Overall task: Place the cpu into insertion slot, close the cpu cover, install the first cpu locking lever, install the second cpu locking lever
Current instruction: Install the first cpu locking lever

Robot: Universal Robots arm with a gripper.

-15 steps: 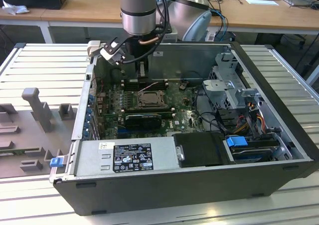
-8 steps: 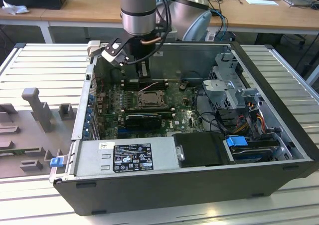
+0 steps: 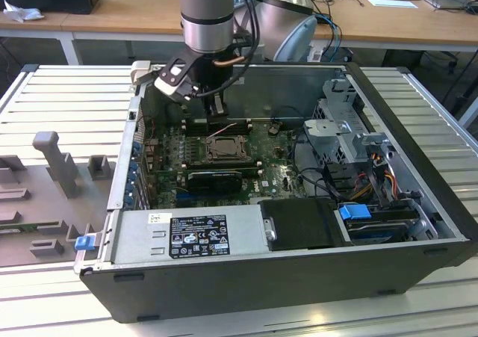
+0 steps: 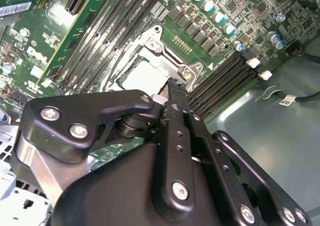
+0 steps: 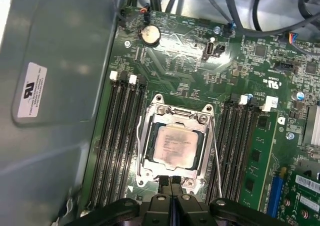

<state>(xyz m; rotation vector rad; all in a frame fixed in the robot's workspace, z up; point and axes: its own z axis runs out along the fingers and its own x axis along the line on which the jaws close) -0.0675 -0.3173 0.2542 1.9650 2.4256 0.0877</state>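
Two fingers (image 5: 176, 185) pressed together, nothing seen between them — tips hide part of the cpu cover (image 5: 175, 117)

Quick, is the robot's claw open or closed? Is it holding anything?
Gripper: closed, holding nothing, right at the edge of the cpu cover.

Work table (image 3: 60, 83): pale metal top w/ long ribs that run across the exterior view. A PC case (image 3: 299, 277) lies directly on it, on its side w/ the open side up, approx. in the middle; its outer walls are dark and it covers most of the top. At the exterior view's left, close beside the case, a grey fixture (image 3: 52, 158) w/ raised blocks and one upright post also rests on the ribs. Whether fixture and case touch, cannot tell.
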